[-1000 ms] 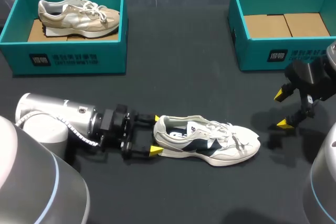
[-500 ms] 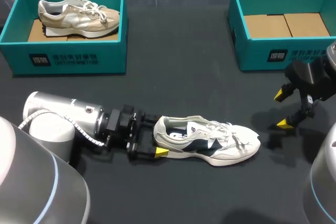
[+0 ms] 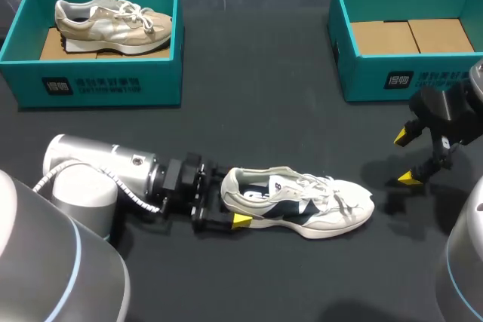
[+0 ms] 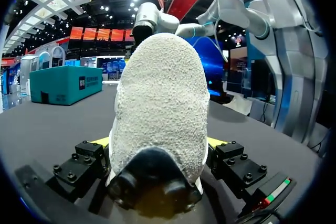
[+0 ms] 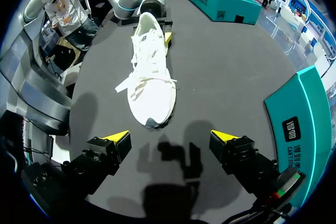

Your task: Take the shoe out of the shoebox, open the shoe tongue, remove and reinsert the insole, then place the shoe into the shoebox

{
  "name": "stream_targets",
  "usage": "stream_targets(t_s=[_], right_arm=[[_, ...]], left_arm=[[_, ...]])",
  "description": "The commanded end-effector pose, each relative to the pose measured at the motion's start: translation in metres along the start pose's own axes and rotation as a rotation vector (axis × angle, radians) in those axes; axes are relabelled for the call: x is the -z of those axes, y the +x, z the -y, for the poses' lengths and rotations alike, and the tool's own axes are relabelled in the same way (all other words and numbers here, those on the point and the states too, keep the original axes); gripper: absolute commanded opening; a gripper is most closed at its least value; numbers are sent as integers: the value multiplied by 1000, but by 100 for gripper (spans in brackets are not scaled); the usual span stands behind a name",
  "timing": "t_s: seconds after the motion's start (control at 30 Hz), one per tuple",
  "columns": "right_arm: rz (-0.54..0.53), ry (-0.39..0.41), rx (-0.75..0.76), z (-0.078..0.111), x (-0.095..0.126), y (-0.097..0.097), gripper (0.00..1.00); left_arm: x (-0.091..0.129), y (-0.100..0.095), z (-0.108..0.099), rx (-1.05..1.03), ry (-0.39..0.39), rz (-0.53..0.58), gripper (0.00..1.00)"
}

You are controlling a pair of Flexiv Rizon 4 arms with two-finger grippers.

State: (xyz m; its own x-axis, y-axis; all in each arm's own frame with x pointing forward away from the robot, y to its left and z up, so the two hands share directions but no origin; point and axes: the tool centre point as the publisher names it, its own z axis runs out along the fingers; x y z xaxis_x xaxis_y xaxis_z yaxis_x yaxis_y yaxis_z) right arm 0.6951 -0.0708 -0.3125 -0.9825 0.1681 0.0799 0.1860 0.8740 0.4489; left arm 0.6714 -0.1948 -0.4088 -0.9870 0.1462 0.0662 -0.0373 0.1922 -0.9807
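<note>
Head cam looks down from above/behind on whole table (image 3: 264,133); L wrist cam sits low, v. close behind heel of white shoe (image 4: 157,103), R wrist cam faces its toe from farther off, all 3 sharing that shoe.

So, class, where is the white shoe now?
In the head view the white shoe lies on the table, near middle, heel at the left gripper, toe pointing toward the right gripper.

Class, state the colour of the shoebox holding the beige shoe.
The shoebox is teal; the head view shows it best.
</note>
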Motion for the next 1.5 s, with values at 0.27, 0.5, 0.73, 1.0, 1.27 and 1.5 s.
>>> stream_targets(t_s=[0.27,0.5,0.73,1.0,1.27,1.5], right_arm=[[2,1,0,0,0,2,100],[2,1,0,0,0,2,100],[2,1,0,0,0,2,100],[2,1,0,0,0,2,100],[2,1,0,0,0,2,100],[2,1,0,0,0,2,100]], left_arm=[[-13,-2,-1,1,-3,13,7],[-5,-6,0,7,4,55,0],[0,-9,-1,4,4,75,0],[3,-15,-2,-3,0,84,0],[3,-16,-2,11,0,60,0],[3,-16,-2,11,0,60,0]])
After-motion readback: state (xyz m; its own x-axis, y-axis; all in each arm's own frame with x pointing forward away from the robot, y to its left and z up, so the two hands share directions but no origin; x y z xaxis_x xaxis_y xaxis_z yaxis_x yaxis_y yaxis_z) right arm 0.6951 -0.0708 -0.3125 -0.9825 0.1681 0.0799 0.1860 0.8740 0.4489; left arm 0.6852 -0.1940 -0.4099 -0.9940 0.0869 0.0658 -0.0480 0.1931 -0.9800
